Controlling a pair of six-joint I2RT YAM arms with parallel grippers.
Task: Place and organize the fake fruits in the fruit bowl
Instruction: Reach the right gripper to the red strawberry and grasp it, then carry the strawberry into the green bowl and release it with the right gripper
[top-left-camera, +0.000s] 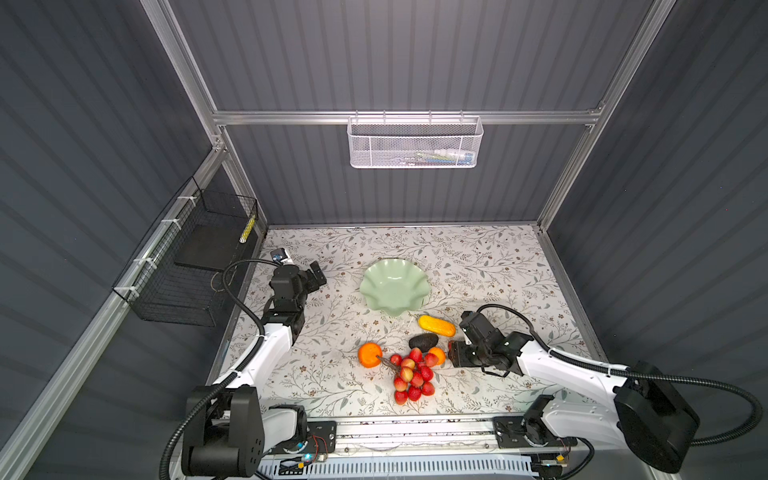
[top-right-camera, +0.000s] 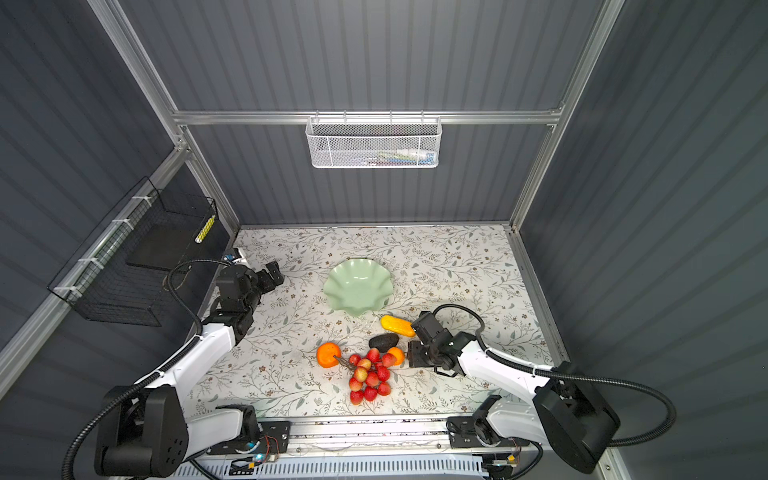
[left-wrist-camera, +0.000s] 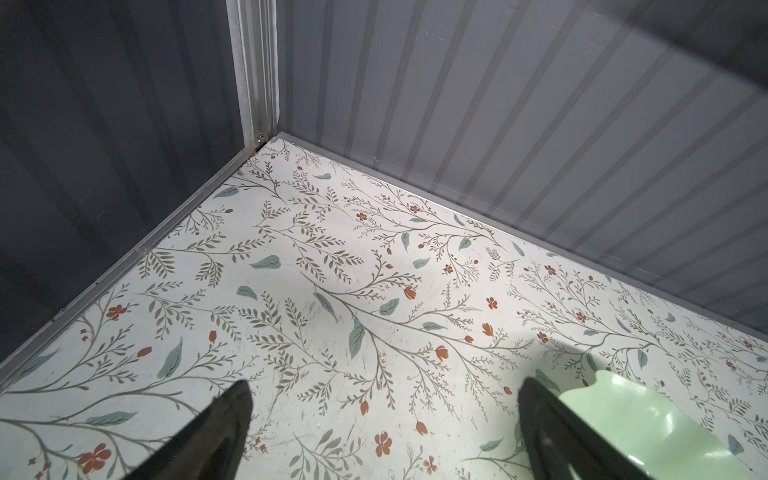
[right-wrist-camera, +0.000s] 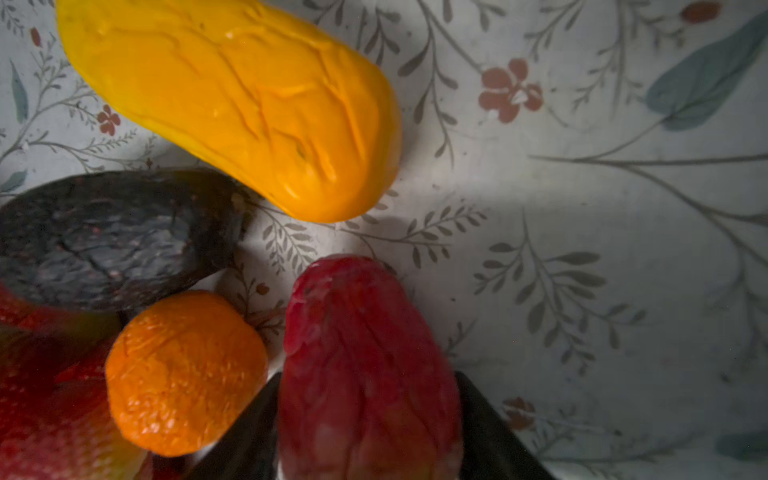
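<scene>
Nearest me, the berries (top-left-camera: 413, 374) sprawl on the bench (top-left-camera: 478, 270), their stem reaching the big orange (top-left-camera: 370, 354) to their left. My right arm comes in low from the right side, forearm nearly level, wrist turned so my right end effector (top-left-camera: 452, 353) points leftward into the pile. Its fingers (right-wrist-camera: 249, 432) press on both sides of the strawberry (right-wrist-camera: 365, 353), pinching it just beside the small orange (top-left-camera: 437, 355); I cannot tell whether it has left the bench. Just past that lies the avocado (top-left-camera: 423, 341), then the yellow fruit, lying slantwise. Farther back sits the bowl (top-left-camera: 392, 286), with no fruit in it. My left arm stretches forward along the left edge, elbow raised, wrist bent toward the bowl, and my left end effector (top-left-camera: 318, 275) hangs above the bench with its fingers spread wide, gripping nothing.
</scene>
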